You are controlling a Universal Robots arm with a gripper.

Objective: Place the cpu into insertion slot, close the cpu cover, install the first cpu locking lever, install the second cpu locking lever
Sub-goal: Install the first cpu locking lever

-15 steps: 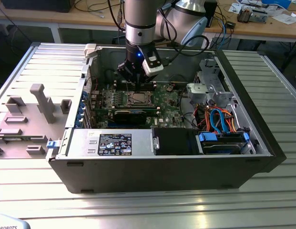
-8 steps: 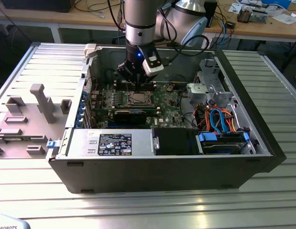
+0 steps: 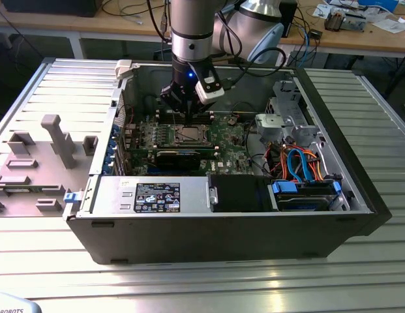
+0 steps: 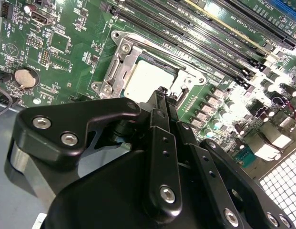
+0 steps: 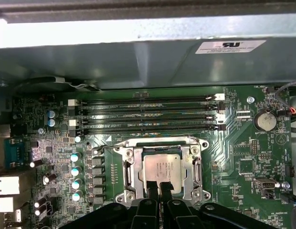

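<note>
The arm reaches straight down, its wrist vertical, in the exterior view. The end effector (image 3: 183, 112) hangs low at its tip. In both wrist views its black fingers (image 5: 158, 191) are pressed together, tips meeting.

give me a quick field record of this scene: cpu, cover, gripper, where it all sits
cpu: seated in the insertion slot, silver top showing
cpu cover: lying flat around the cpu, chip visible through its window
gripper: fingers together, tips at the cpu's near edge, holding nothing
motherboard: green, inside the open computer case
memory slots: long, dark, beside the socket
</note>
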